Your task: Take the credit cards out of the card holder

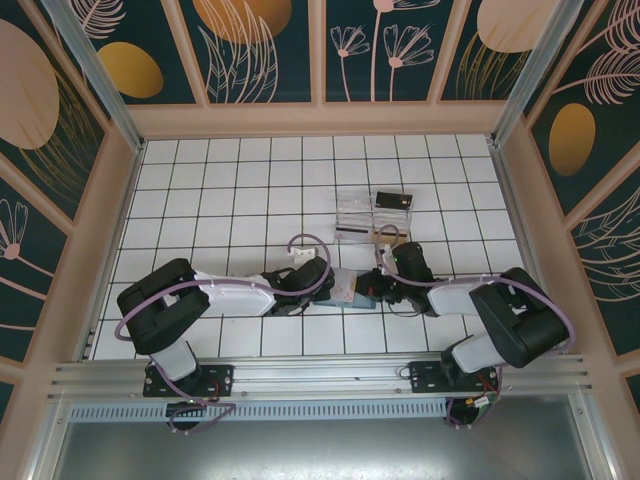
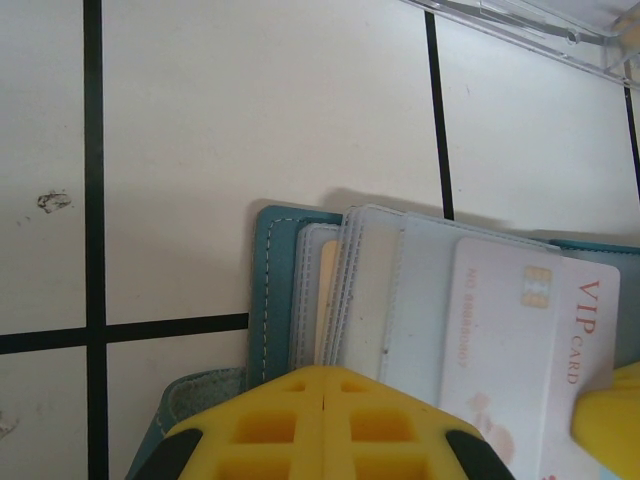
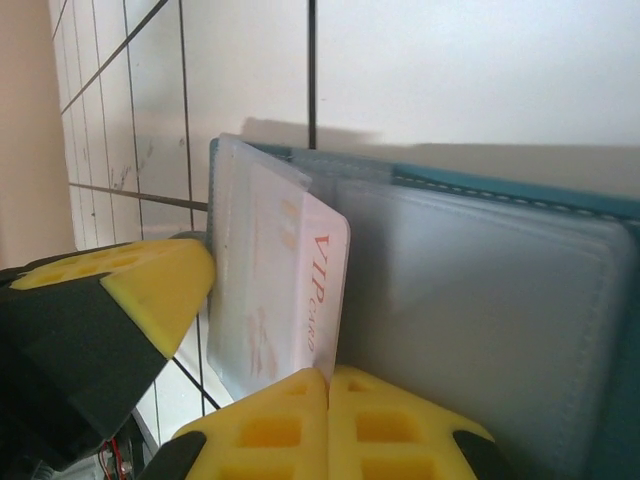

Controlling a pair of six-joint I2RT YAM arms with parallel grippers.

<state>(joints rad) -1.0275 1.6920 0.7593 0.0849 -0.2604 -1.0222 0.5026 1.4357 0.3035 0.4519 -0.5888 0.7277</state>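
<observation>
Card holder (image 2: 268, 300) open mid-counter (image 1: 220, 180), bare tiles toward 9 o'clock, clear box (image 1: 360, 212) at 12. Left end effector (image 2: 322, 385), fingers together, overlaps its edge; right end effector (image 3: 328, 385) clamps the VIP card (image 3: 300, 280), lettering legible in wrist views.

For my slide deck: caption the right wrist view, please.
Right hand pinches the VIP card, partly out of a clear sleeve in the open teal card holder.

A flat teal two-panel card holder (image 2: 270, 290) with pale stitching is laid open on the white tiled counter (image 2: 250, 120). Frosted clear plastic sleeves are fanned across it. A white and pink plastic VIP card (image 2: 520, 330) is raised at a tilt against one sleeve, its lower edge pinched in the right pincer (image 3: 328, 385).
</observation>
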